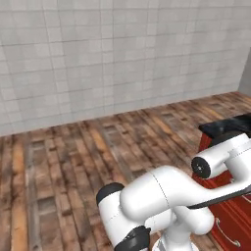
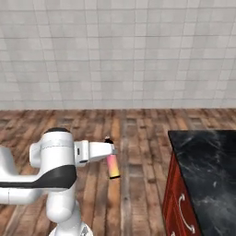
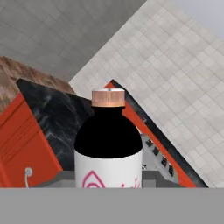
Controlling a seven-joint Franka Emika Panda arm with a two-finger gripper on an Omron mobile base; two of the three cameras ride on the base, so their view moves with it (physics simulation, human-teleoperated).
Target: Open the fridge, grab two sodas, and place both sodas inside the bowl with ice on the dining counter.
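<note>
One soda [image 2: 112, 166] hangs from the end effector [image 2: 109, 148], which is clamped on its dark upper part, the pink-to-orange body pointing down over the wooden floor [image 2: 138, 184]. In the hand view the same bottle [image 3: 108, 144] stands close up, with a coppery cap, a black shoulder and a white label bearing a pink mark; its lower part is cut off by the bottom of that view. From the right base view the white arm [image 2: 50, 170] reaches out level from the lower left, the bottle held in the air well apart from the near corner of the black marble desk [image 2: 207, 170] at the right. That desk has white veins in its top and red drawer fronts with pale curved handles [image 2: 184, 212] below its left edge. In the left base view the arm [image 1: 166, 201] bulks in the lower right, and a corner of the black top [image 1: 230, 127] over the red front shows behind it at the right edge. Behind everything runs a wall of pale grey tiles [image 2: 120, 50], meeting the plank floor along its foot.
</note>
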